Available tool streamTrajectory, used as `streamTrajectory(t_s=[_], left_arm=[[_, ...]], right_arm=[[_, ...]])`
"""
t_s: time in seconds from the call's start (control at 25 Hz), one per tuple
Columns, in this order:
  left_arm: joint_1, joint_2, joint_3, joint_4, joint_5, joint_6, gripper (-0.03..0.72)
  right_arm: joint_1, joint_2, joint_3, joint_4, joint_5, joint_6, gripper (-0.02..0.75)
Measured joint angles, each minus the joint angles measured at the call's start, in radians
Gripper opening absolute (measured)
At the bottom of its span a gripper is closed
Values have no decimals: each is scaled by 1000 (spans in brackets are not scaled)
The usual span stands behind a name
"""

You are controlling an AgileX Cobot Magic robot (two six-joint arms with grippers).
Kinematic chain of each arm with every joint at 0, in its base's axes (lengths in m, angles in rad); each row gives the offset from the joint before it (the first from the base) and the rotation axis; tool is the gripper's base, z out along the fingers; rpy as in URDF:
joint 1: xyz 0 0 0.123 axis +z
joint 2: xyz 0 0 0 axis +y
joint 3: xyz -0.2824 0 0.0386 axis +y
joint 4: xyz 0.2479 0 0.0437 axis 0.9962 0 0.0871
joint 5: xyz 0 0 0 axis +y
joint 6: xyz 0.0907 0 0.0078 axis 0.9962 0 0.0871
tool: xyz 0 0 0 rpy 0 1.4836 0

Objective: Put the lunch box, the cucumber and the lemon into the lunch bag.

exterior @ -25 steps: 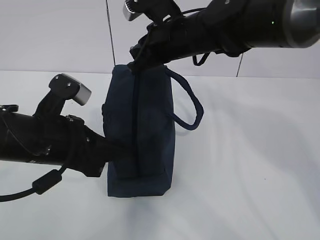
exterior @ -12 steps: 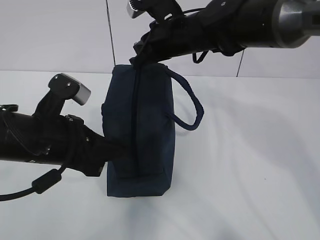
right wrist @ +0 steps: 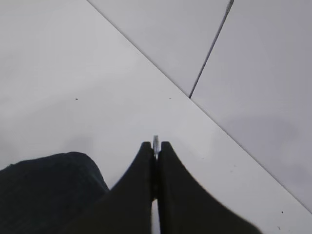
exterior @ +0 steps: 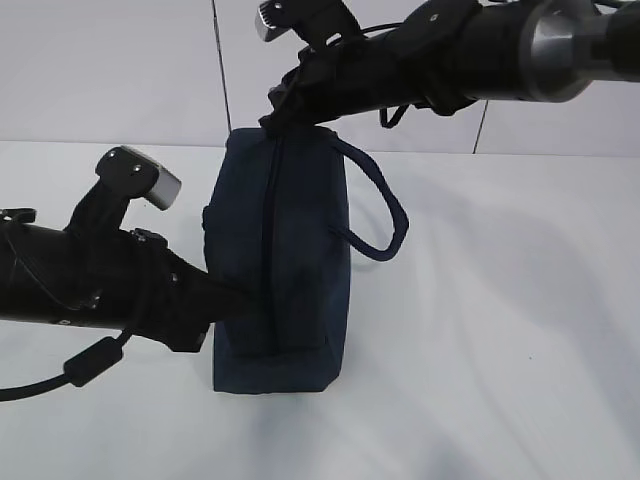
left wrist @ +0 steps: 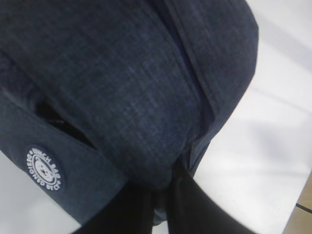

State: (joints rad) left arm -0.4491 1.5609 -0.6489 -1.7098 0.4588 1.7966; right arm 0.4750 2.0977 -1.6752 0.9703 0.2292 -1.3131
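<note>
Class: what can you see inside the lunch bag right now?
Nothing inside shows. The lunch bag stands on the white table with its dark zipper line running down the front, apparently shut. Its fabric covers the interior; no lunch box, cucumber or lemon is visible.

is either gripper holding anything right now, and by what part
Left gripper pinches the lunch bag at its lower end. Right gripper pinches a small metal piece, apparently the zipper pull.

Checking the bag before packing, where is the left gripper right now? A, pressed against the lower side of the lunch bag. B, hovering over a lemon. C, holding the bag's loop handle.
A: the left gripper is shut against the lower side of the navy lunch bag, pinching its fabric.
</note>
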Motion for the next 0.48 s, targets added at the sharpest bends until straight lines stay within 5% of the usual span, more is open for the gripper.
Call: streamTrajectory(t_s=[0.48], left_arm=[[0, -2, 0, 0, -12, 0, 12]], right_arm=[[-50, 27, -19, 10, 19, -14, 5]])
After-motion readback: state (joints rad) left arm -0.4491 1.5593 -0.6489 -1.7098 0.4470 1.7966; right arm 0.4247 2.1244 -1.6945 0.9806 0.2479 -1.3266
